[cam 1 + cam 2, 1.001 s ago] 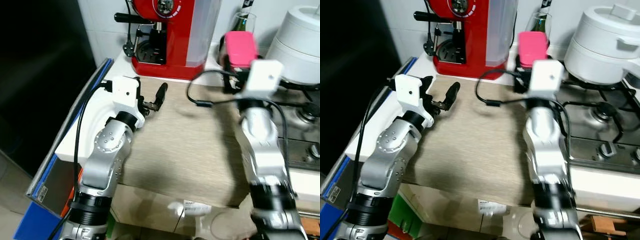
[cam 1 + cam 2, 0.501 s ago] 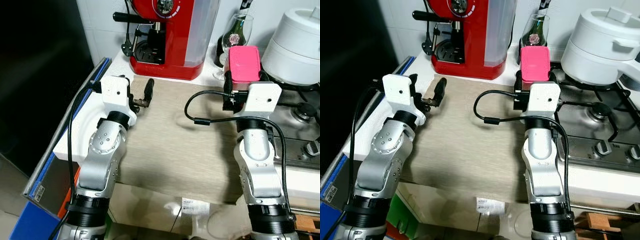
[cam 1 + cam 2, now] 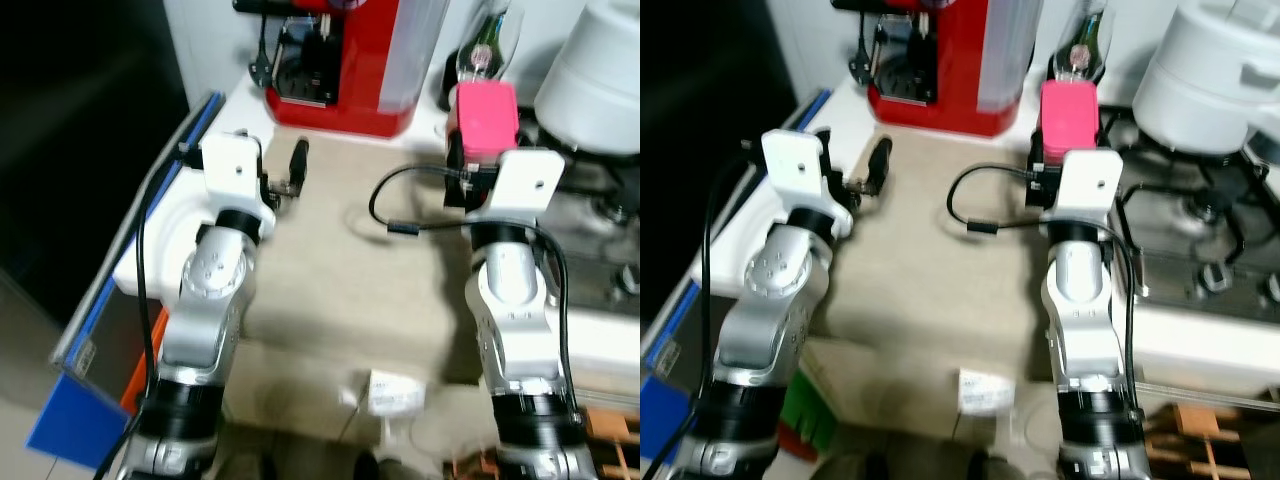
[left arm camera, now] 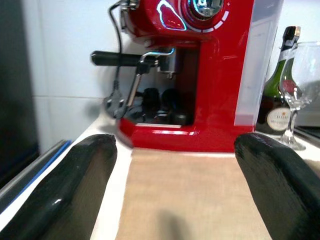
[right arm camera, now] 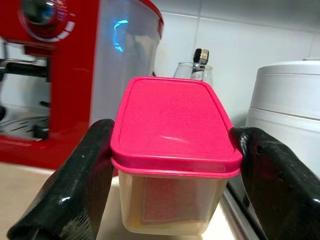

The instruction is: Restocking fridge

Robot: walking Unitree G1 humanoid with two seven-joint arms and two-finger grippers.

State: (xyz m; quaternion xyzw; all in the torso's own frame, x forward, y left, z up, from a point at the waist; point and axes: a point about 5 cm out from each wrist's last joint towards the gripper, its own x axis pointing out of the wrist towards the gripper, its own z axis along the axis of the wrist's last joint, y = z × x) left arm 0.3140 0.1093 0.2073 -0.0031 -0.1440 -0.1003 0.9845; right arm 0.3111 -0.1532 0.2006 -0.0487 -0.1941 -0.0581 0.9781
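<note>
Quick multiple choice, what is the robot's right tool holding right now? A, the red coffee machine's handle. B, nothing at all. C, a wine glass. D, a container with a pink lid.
D: the right tool has its black fingers pressed on either side of the pink-lidded container, while the wine glass and the red coffee machine stand behind it.

This is a home kitchen. On the desk [image 3: 930, 270], which has a wood-pattern top, stands a red espresso machine [image 3: 345, 60] against a white tiled wall [image 4: 65, 60]. Beside it are a wine bottle [image 4: 280, 95] and a wine glass [image 4: 298, 90]. A gas stove [image 3: 1200, 240] carries a large white pot [image 3: 1215, 70].
</note>
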